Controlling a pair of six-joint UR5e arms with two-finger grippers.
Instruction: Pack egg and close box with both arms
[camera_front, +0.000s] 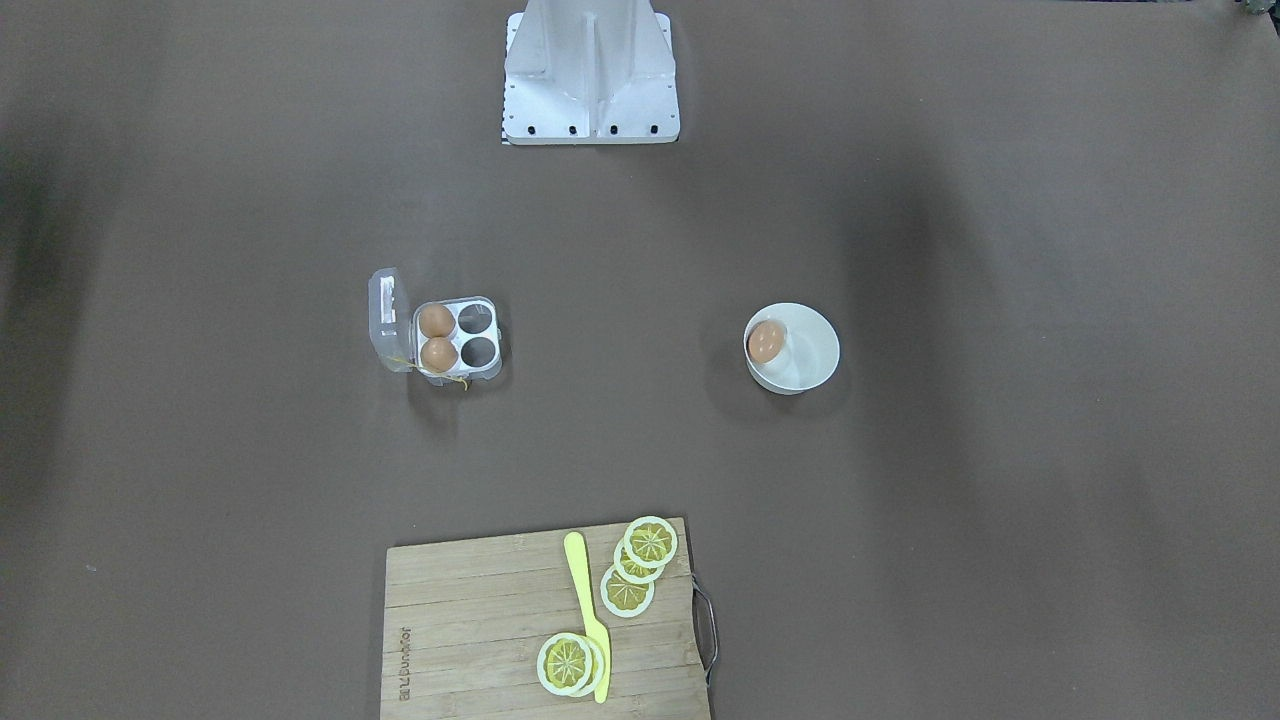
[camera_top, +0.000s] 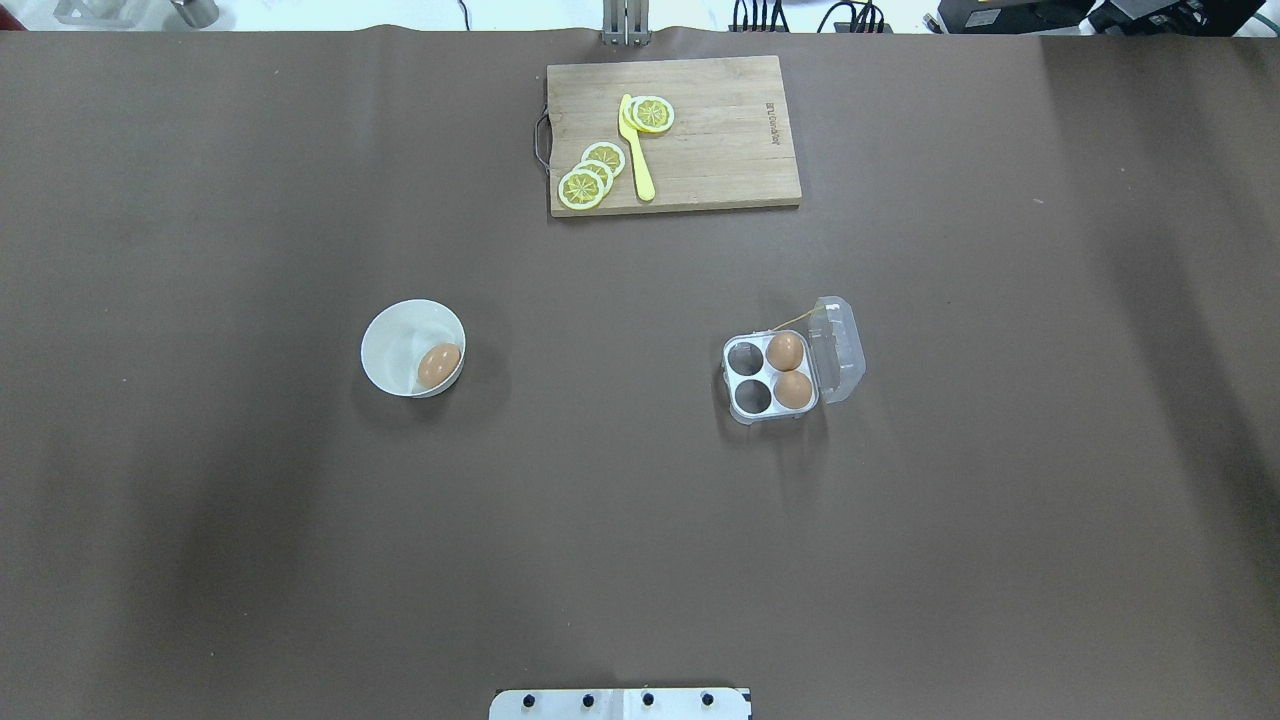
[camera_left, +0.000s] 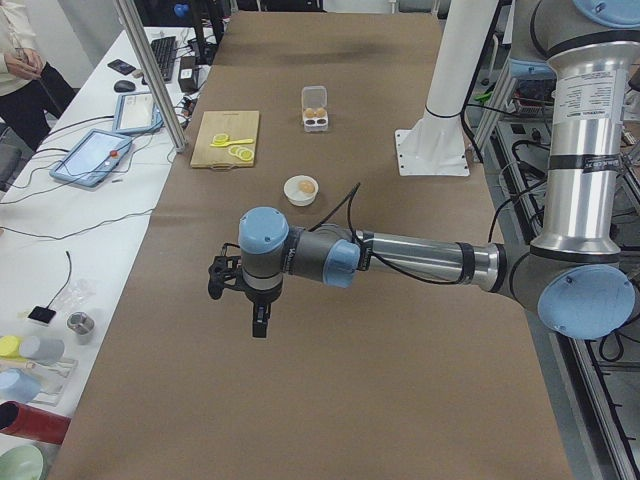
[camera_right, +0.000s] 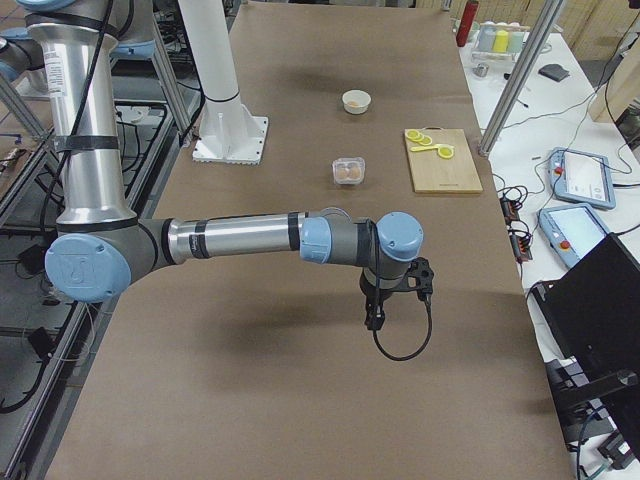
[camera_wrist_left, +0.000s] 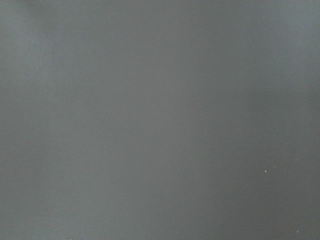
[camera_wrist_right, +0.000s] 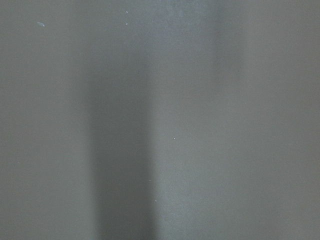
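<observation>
A brown egg (camera_top: 438, 365) lies in a round white bowl (camera_top: 400, 335) on the left of the overhead view; it also shows in the front view (camera_front: 766, 341). The clear box (camera_top: 745, 392) stands open on the right, lid (camera_top: 840, 345) folded back, with two brown eggs in its right-hand cups and two cups empty. My left gripper (camera_left: 259, 328) hangs over bare table far from the bowl, seen only from the side. My right gripper (camera_right: 374, 322) hangs likewise, far from the box (camera_right: 348, 170). Both are open. Both wrist views show only table.
A wooden cutting board (camera_top: 720, 150) with lemon slices (camera_top: 583, 187) and a yellow knife (camera_top: 637, 150) lies at the far edge. The white stand (camera_front: 590, 75) rises at the robot's side. Side tables hold tablets and bottles.
</observation>
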